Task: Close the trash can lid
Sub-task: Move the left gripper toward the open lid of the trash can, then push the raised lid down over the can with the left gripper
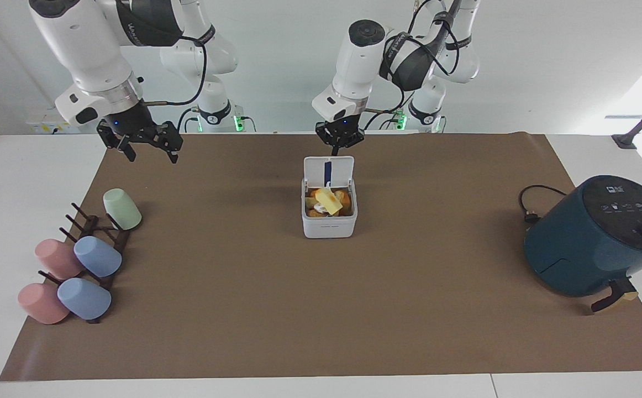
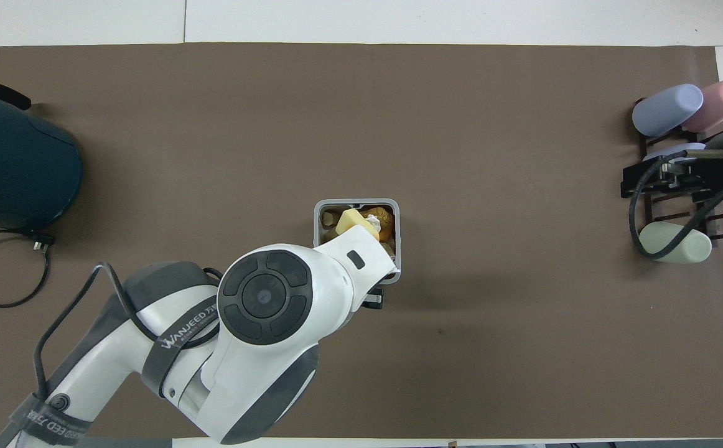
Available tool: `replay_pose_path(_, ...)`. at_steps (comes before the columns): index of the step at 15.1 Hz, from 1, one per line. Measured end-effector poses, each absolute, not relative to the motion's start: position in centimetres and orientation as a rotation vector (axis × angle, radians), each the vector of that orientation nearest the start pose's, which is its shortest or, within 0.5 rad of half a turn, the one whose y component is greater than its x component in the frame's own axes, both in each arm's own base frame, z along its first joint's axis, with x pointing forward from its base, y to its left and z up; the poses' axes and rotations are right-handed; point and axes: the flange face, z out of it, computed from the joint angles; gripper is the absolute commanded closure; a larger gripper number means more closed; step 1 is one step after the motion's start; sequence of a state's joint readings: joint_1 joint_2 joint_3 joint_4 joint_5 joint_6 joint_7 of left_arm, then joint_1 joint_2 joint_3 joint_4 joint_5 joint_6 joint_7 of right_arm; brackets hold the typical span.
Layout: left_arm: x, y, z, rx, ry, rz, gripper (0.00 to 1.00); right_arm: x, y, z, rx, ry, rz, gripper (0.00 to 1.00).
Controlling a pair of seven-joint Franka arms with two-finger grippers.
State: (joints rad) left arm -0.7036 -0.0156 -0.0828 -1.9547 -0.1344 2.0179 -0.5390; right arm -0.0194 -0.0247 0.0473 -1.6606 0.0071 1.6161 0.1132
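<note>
The small white trash can stands mid-mat with food scraps inside; its grey rim shows in the overhead view. The white lid stands open and upright on the robots' side of the can, its dark blue strip facing the camera. My left gripper hangs over the mat at the can's hinge side, close above the lid's top edge; I cannot tell whether it touches. It also shows in the overhead view, where the arm hides the lid. My right gripper waits open and empty over the mat's corner near the cup rack.
A dark teal air fryer with its cable stands at the left arm's end of the table. A dark rack holding several pastel cups lies at the right arm's end, also in the overhead view.
</note>
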Motion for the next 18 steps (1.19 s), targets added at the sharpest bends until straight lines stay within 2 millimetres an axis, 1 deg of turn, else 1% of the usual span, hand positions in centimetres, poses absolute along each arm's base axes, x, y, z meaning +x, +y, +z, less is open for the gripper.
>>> replay_pose_path(4,40.7,-40.5,48.7,-3.291,0.291,-0.014,1.0,54.9,1.6,60.0,-3.134,0.134,0.032,0.0)
replay_pose_path(8,43.2,-39.8,49.2,-3.309,0.23,-0.044,1.0,54.9,1.6,60.0,-3.134,0.134,0.032,0.0)
replay_pose_path(10,44.1,-39.7,49.2,-3.314,0.211,-0.05,1.0,54.9,1.6,60.0,-3.134,0.134,0.032,0.0)
replay_pose_path(12,44.9,-40.1,48.6,-3.316,0.204,-0.05,1.0,54.9,1.6,60.0,-3.134,0.134,0.032,0.0)
replay_pose_path(15,46.0,-40.8,47.2,-3.323,0.191,-0.061,1.0,54.9,1.6,60.0,-3.134,0.134,0.032,0.0)
replay_pose_path(18,47.2,-40.4,46.6,-3.335,0.155,-0.081,1.0,54.9,1.6,60.0,-3.134,0.134,0.032,0.0)
